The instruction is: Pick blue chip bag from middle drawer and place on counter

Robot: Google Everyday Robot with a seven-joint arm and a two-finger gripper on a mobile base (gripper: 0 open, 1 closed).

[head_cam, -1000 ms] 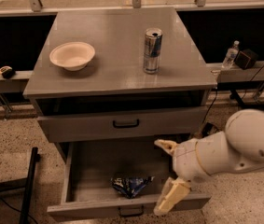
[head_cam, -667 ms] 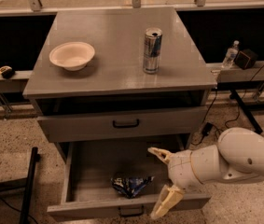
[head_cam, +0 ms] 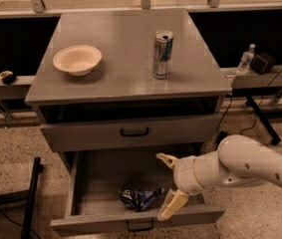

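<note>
1. Camera view cut my arm (head_cam: 252, 167) off at the right edge, so only the pale forearm and wrist showed.
2. My wrist covered the right wall and right rear corner of the middle drawer (head_cam: 74, 185), and the black handle (head_cam: 140, 227) on its front showed whole just above the bottom edge.
3. The print on the blue chip bag (head_cam: 139, 197) was too faint to read; I made out only crumpled dark blue foil with paler edges.
4. My jaws stood wide apart above the open middle drawer, towards its right side, one finger (head_cam: 166, 159) high and the other pointing down at the drawer front.
5. The blue chip bag lay on the drawer floor near the front, just left of my lower finger and below the upper one. The lower finger did not touch it.
6. Against a second earlier, my jaws had come leftwards, closer to the bag, and were as wide apart as before.
7. The bag had not shifted, and the can (head_cam: 162, 54) and bowl (head_cam: 77, 59) stood on the worktop (head_cam: 120, 34) as before.
</note>
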